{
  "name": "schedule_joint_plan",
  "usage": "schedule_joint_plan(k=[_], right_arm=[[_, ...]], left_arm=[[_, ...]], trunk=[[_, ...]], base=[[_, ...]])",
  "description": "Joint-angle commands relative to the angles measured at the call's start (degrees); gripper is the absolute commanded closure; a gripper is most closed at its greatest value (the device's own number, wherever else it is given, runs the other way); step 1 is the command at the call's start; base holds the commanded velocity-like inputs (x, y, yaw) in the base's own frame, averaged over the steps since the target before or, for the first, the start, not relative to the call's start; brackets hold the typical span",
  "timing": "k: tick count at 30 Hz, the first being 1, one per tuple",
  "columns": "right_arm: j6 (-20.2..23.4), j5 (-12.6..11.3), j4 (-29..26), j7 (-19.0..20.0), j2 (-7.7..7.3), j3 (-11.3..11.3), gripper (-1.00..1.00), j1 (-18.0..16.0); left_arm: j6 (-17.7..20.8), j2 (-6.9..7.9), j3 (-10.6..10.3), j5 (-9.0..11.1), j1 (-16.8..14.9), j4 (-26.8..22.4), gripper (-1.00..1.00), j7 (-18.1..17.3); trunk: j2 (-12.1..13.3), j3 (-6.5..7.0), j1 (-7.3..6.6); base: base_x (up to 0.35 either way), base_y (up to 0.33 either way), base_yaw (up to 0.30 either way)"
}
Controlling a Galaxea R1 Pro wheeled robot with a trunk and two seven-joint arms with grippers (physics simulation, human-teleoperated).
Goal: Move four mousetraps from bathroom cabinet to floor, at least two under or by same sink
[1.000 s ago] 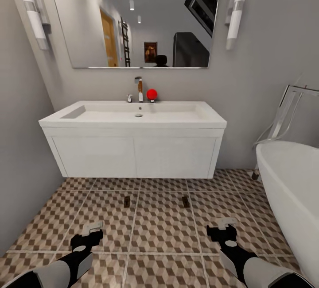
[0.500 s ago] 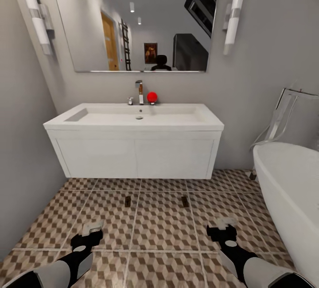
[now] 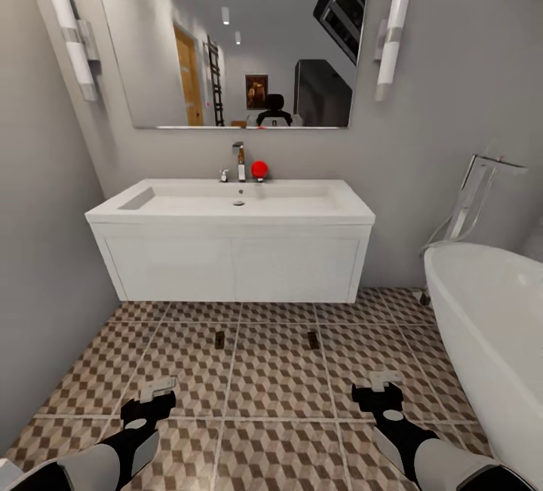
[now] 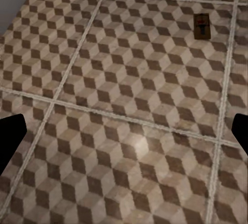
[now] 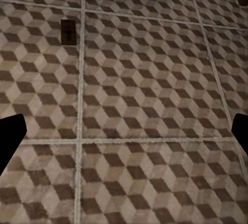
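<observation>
1. The left gripper hangs low over the bathroom floor. Its two fingers stand apart and nothing is between them. In the left wrist view the dark fingertips show far from each other at the two edges of the picture, with only tiles between.

2. The right gripper is at the same height over the tiles, well apart from the left one. Its fingers are also spread and hold nothing.

3. One mousetrap lies flat on the floor ahead of the left gripper and a little toward the right gripper. In the left wrist view it is a small tan board with dark wire and a reddish bit, just beside a pale grout line.

4. A second mousetrap lies flat ahead of the right gripper, a little toward the left gripper. In the right wrist view it is dark and blurred, close to a grout line.

5. The two traps are well apart from each other, and both lie between the grippers and the bathroom sink, near the front edge of the white vanity but not under it.

6. The chrome faucet stands at the back of the basin, and a small red ball sits just beside it.

7. Beyond the right gripper, on its outer side, is the white bathtub with a chrome tub filler.

8. A large mirror hangs over the sink, between two wall lamps.
</observation>
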Motion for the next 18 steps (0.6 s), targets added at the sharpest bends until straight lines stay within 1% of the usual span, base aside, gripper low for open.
schedule_joint_plan(k=[1, 18], right_arm=[[-0.1, -0.5, 0.0, -0.1, -0.01, 0.5, -1.00, 0.0], [-0.1, -0.5, 0.0, -0.1, -0.01, 0.5, -1.00, 0.0]], left_arm=[[-0.1, -0.01, -0.5, 0.3, 0.0, 0.0, -1.00, 0.2], [0.0, -0.06, -0.5, 0.3, 0.0, 0.0, -1.00, 0.2]], trunk=[[0.4, 0.13, -0.24], [7.2, 3.18, -3.97]], base=[[-0.012, 0.000, 0.000], [-0.002, 0.000, 0.000]])
